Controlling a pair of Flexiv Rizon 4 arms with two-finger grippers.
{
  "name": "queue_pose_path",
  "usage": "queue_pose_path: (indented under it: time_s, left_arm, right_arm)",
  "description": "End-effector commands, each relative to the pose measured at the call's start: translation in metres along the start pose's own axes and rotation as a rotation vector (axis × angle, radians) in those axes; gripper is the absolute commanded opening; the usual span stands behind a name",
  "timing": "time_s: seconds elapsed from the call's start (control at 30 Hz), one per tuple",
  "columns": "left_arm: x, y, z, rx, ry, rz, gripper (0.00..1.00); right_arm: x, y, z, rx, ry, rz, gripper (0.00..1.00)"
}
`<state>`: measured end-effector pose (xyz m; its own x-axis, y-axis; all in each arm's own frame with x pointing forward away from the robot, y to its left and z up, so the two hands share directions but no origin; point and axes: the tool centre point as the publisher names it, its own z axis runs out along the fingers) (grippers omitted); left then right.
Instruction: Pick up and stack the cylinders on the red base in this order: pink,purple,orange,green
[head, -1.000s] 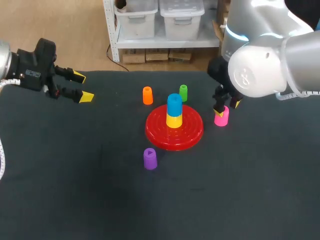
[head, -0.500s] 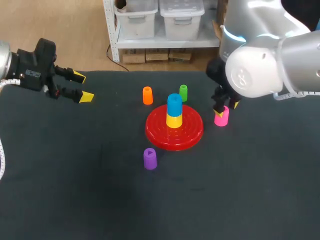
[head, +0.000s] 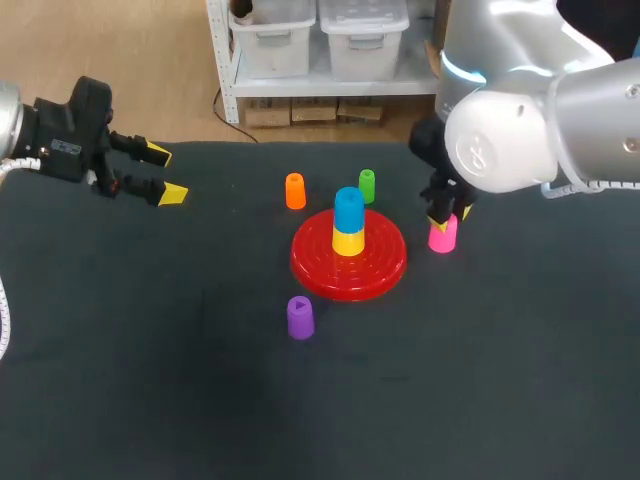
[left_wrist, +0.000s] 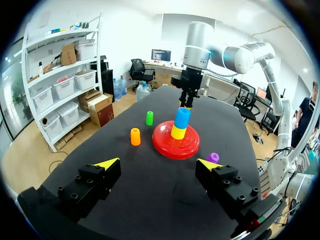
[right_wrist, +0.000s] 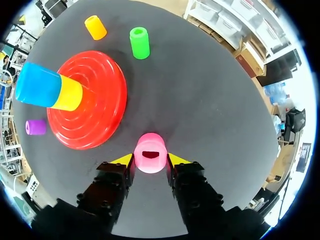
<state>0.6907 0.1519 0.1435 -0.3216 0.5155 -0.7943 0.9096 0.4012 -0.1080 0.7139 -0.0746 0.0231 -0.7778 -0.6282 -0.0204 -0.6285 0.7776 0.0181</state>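
Pinched from both sides between the right fingers (right_wrist: 123, 161): the pink cylinder (right_wrist: 150, 154), upright on the counter (right_wrist: 210, 100), open end up. Just beside it, apart, the red base (right_wrist: 100, 95). Already on the base's middle, a yellow cylinder (right_wrist: 70, 94) with a blue cylinder (right_wrist: 37, 85) on top, taking the stacking spot. Past the base, the green cylinder (right_wrist: 139, 42) and the orange cylinder (right_wrist: 95, 27); on its other side, the purple cylinder (right_wrist: 35, 127). Well apart, above the counter's left edge, the left fingers (left_wrist: 106, 164), spread wide around nothing.
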Motion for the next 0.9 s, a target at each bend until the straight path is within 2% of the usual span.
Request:
queue_pose_path:
  time_s: [0.03, 0.13, 0.3, 0.5, 0.67, 0.9]
  left_arm:
    - [0.001, 0.0, 0.0, 0.0, -0.003, 0.002, 1.0]
    - [0.001, 0.0, 0.0, 0.0, -0.003, 0.002, 1.0]
    - [0.001, 0.0, 0.0, 0.0, -0.003, 0.002, 1.0]
    - [0.001, 0.0, 0.0, 0.0, -0.003, 0.002, 1.0]
    - [0.001, 0.0, 0.0, 0.0, -0.003, 0.002, 1.0]
    - [0.001, 0.0, 0.0, 0.0, -0.003, 0.002, 1.0]
  right_arm:
    - [-0.001, -0.001, -0.004, -0.004, -0.009, 0.007, 0.0]
    - [-0.004, -0.001, -0.021, 0.01, -0.044, 0.002, 0.0]
    - [-0.015, 0.006, -0.067, 0.026, -0.113, -0.046, 0.0]
    - [-0.026, 0.031, -0.121, 0.038, -0.148, -0.212, 0.0]
    - [-0.036, 0.057, -0.142, 0.04, -0.135, -0.372, 0.0]
    - [-0.052, 0.09, -0.154, 0.035, -0.106, -0.564, 0.0]
